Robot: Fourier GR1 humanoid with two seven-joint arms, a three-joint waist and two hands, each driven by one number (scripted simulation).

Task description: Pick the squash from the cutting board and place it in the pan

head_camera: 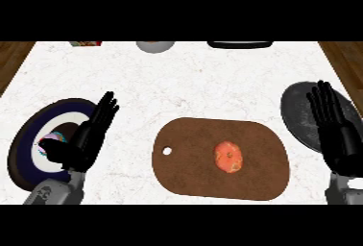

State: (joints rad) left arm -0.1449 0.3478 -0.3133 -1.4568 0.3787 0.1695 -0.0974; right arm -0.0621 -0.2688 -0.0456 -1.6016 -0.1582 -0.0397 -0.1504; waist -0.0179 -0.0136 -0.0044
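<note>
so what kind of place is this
Most likely a kitchen counter set up for cooking: a white marble-look countertop holds a brown cutting board with an orange squash on it, and a dark grey pan sits at the right.

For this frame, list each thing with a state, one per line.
squash: lying on the cutting board, untouched
cutting board: flat on the counter
pan: holds nothing visible, partly behind the right hand
left hand: open, over the plate
right hand: open, over the pan
plate: on the counter, left
</note>
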